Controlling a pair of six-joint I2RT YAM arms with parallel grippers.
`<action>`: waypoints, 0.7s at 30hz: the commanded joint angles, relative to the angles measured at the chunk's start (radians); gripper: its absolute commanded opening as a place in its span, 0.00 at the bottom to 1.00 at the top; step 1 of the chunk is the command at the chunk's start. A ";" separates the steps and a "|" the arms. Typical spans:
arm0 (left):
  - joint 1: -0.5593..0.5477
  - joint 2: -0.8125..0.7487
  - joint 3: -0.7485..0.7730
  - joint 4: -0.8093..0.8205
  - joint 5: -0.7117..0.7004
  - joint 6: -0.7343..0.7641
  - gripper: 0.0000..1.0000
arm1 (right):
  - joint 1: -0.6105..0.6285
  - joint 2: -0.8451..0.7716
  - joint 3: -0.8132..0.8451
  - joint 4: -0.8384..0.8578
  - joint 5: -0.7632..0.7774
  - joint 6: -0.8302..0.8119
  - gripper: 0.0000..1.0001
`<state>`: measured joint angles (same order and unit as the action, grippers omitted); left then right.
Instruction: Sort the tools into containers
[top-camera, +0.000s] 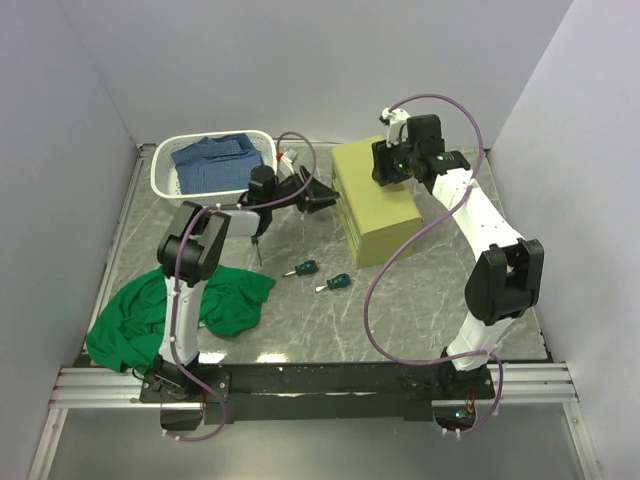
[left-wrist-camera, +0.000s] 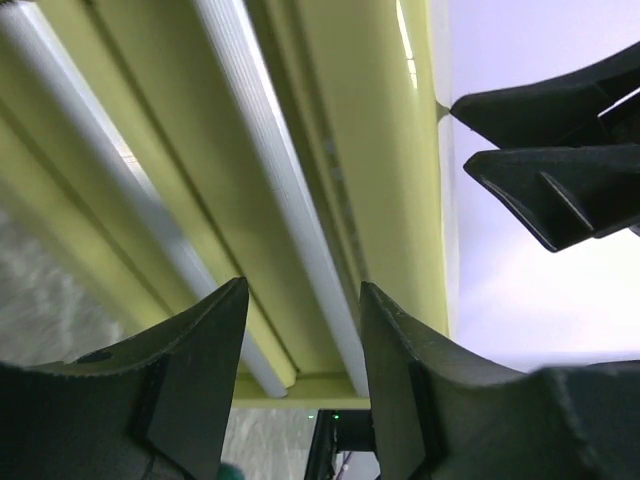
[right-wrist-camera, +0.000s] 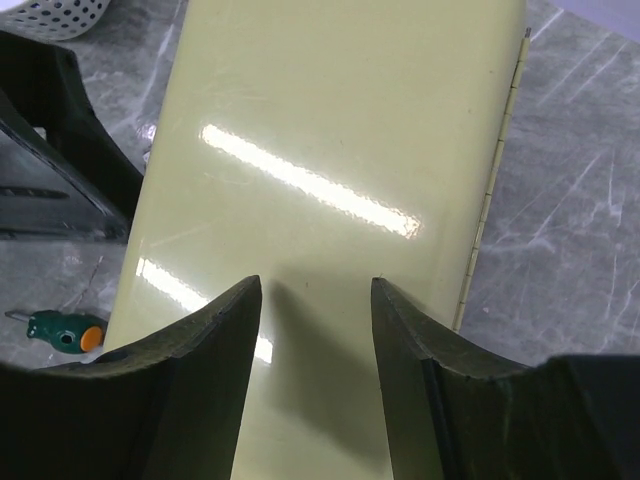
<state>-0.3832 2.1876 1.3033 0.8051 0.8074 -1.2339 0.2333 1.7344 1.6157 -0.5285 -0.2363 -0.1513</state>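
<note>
White walls close in a grey marbled table. On it, right of centre, stands the chest, its drawer fronts facing left. A green cloth lies at the near left and a basket at the far left.

The left tool hangs just beside the drawer face. Its fingers are spread and pinch nothing, and a silver pull runs behind the gap between them. The right tool rests on the chest's lid, likewise spread and empty.

A screwdriver and a second screwdriver lie on the table in front of the chest, apart from it and unsorted. We see no hammer or hex keys.

We judge the step in hand to be opening a drawer. To do it well, we would centre the pull between the left fingers and close squarely on it. We would then draw straight out along the drawer's run, since a slanted tug may bind it. The chest could slide on the smooth table, so we would keep the right tool on the lid to steady it.
</note>
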 joint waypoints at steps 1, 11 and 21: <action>-0.059 0.038 0.085 0.051 0.001 -0.024 0.53 | 0.004 -0.009 -0.043 -0.050 0.031 0.013 0.56; -0.095 0.124 0.091 0.158 -0.002 -0.096 0.47 | 0.014 -0.010 -0.059 -0.054 0.017 0.019 0.54; -0.118 0.184 0.154 0.410 0.030 -0.191 0.36 | 0.038 0.007 -0.097 -0.068 0.017 0.019 0.54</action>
<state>-0.4503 2.3550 1.3945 1.0576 0.8528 -1.3914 0.2623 1.7287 1.5761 -0.4706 -0.2298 -0.1474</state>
